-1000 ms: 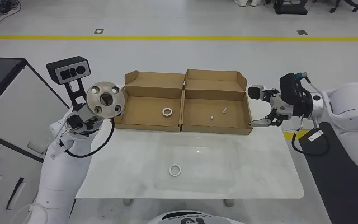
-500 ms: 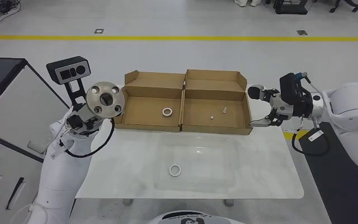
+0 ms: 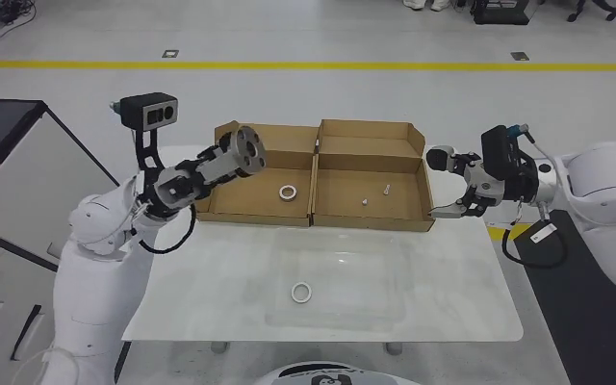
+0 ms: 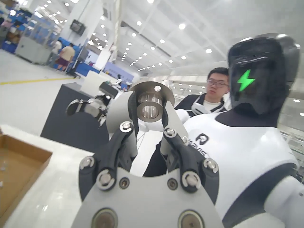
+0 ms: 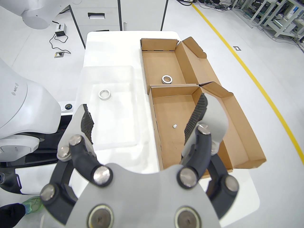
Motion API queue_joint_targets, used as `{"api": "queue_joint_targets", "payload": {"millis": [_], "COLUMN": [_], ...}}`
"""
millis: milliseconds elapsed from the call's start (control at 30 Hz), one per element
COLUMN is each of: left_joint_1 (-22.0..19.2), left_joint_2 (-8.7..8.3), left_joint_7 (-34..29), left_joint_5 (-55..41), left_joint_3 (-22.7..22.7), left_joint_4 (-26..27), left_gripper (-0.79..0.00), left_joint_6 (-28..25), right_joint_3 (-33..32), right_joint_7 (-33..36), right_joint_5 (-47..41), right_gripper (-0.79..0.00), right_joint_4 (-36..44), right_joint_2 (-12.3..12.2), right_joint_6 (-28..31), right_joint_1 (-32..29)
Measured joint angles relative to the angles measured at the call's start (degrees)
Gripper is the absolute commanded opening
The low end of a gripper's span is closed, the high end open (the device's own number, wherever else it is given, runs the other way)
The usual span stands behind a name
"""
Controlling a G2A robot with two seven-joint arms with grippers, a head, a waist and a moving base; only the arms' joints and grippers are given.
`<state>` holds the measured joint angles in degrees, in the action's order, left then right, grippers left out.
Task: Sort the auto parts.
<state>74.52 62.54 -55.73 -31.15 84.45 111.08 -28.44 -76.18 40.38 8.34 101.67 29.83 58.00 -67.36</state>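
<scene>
My left gripper is shut on a metal flanged hub, held in the air above the far left corner of the left cardboard box. A metal ring lies in that box. The right cardboard box holds two small bolts, and one bolt appears in the right wrist view. Another ring lies in a clear tray. My right gripper is open, off the right box's right end.
The two boxes stand side by side at the table's far edge with their lids folded back. The white table has bare surface to the right and left of the clear tray. A cabinet stands beyond the table's left end.
My left arm has swung the hub from beside the table's left edge in over the left box's far left corner and turned it onto its side. The right arm has kept still.
</scene>
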Motion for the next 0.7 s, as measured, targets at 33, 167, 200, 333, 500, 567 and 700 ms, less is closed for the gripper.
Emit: {"api": "queue_joint_targets", "payload": {"millis": [33, 167, 200, 333, 500, 567, 700], "left_joint_1": [-0.14, -1.08, -1.65, -4.22, -8.86, -10.78, -14.72], "left_joint_2": [0.00, 0.08, 0.08, 0.24, 0.69, 0.74, 0.82], "left_joint_7": [0.60, 3.96, 4.45, 7.76, 12.26, 12.74, 13.32], "left_joint_5": [2.20, 8.94, 10.54, 14.98, 19.97, 23.07, 31.09], "left_joint_3": [-0.55, -2.23, -2.59, -3.97, -6.78, -7.73, -9.79], "left_joint_4": [-0.15, -1.51, -1.98, -3.56, -6.49, -7.65, -10.44], "left_gripper": [-0.785, -0.785, -0.785, -0.785, -0.785, -0.785, -0.785], "left_joint_6": [1.00, 4.85, 5.73, 8.98, 11.96, 12.89, 15.54], "right_joint_3": [0.00, 0.00, 0.00, 0.00, 0.00, 0.00, 0.00], "right_joint_7": [0.00, 0.00, 0.00, 0.00, 0.00, 0.00, 0.00], "right_joint_5": [0.00, 0.00, 0.00, 0.00, 0.00, 0.00, 0.00], "right_gripper": [0.000, 0.000, 0.000, 0.000, 0.000, 0.000, 0.000], "right_joint_4": [0.00, 0.00, 0.00, 0.00, 0.00, 0.00, 0.00], "right_joint_2": [0.00, 0.00, 0.00, 0.00, 0.00, 0.00, 0.00], "right_joint_6": [0.00, 0.00, 0.00, 0.00, 0.00, 0.00, 0.00], "right_joint_1": [0.00, 0.00, 0.00, 0.00, 0.00, 0.00, 0.00]}}
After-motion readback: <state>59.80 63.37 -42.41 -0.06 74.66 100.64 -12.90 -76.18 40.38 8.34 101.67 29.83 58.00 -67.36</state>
